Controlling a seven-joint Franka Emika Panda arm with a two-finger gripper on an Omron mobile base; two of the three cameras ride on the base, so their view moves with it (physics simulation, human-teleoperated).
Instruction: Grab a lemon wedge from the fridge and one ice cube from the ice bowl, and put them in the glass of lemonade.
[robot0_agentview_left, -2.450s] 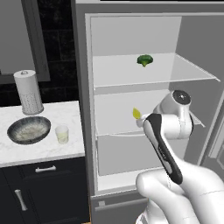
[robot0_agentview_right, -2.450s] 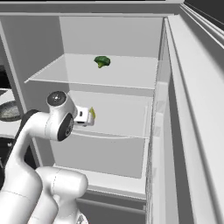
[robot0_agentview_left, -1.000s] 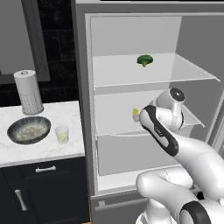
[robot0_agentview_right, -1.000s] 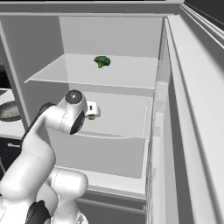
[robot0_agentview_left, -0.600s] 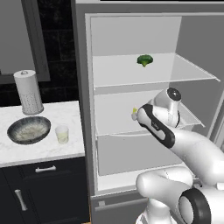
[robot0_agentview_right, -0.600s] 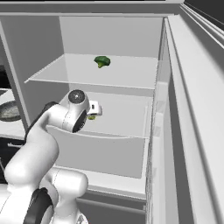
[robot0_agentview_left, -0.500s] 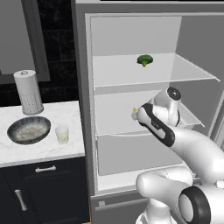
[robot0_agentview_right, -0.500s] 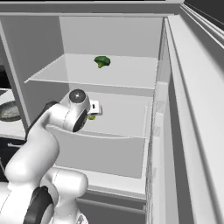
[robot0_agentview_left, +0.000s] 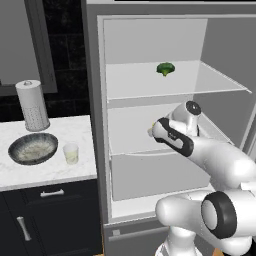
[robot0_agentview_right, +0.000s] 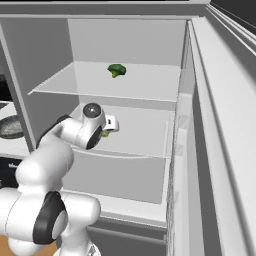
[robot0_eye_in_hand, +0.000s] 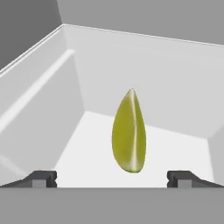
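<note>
Gripper (robot0_eye_in_hand: 112, 178) is spread wide and empty, the lemon wedge (robot0_eye_in_hand: 128, 132) dead ahead between its tips. Nothing is collected yet; wedge and ice cube both remain, judging by this.

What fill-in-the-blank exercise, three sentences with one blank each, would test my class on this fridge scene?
1. The lemon wedge lies between the fingertips of the gripper, whose jaws are ____.
2. The green broccoli floret sits on the ____ shelf of the fridge.
3. On the counter, the glass of lemonade stands beside the ice ____.

Missing words: open; top; bowl
</note>
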